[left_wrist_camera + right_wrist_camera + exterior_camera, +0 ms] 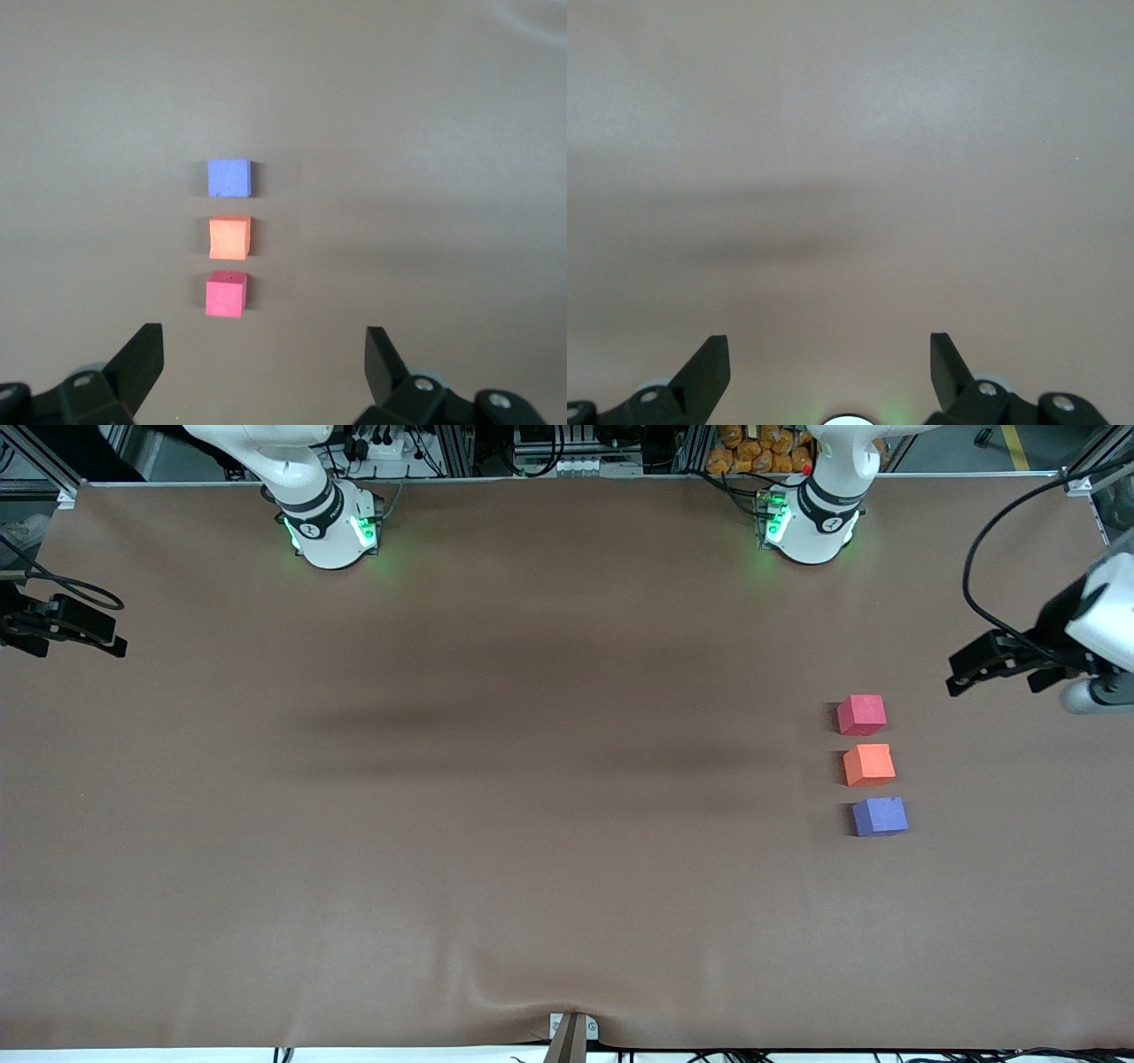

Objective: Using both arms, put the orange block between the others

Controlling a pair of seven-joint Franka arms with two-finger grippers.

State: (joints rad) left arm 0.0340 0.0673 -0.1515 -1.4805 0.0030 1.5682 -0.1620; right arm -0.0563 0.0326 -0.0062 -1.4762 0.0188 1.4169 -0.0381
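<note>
The orange block [868, 765] [229, 237] sits on the brown table in a straight row of three cubes near the left arm's end. The pinkish-red cube [861, 715] [226, 294] is farther from the front camera than it, and the blue-purple cube [880, 817] [229, 177] is nearer. Small gaps separate the three. My left gripper [955, 675] [264, 341] hangs open in the air beside the row, at the table's end, holding nothing. My right gripper [118, 636] [829, 345] waits open and empty over the right arm's end of the table.
The brown table cover [532, 824] has a wrinkle at its front edge by a small clamp [571, 1032]. The two arm bases [332, 531] [808, 527] stand along the back edge. A black cable [1001, 522] loops above the left gripper.
</note>
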